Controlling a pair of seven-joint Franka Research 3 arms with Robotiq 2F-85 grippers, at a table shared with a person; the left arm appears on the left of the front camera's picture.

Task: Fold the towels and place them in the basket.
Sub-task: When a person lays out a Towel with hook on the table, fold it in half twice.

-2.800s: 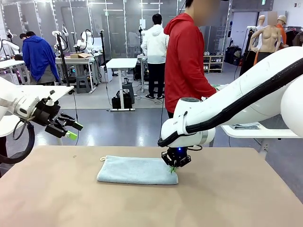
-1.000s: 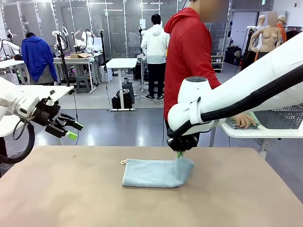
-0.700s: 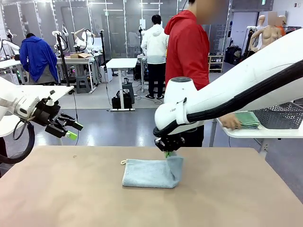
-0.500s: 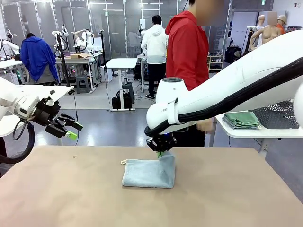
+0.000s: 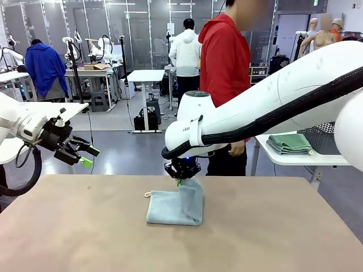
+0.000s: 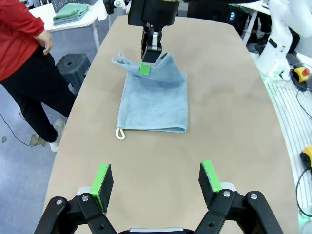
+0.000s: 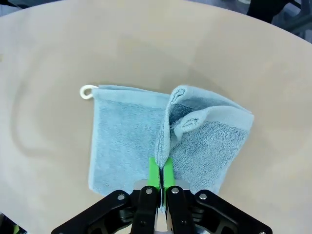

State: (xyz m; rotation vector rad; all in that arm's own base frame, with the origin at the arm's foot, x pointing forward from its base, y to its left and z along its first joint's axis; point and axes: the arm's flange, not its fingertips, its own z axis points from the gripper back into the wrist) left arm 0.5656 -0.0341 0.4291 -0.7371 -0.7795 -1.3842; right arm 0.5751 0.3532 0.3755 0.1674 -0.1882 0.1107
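Standing beyond towel [image 5: 167, 209]: red-jacketed person [image 5: 225, 62]

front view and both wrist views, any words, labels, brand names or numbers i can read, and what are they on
No text can be read in any view.
The blue-grey towel and its white loop carry no print.
The right arm has plain white casing, with no legible brand.
The white sheet far back in the front view is too small to read.
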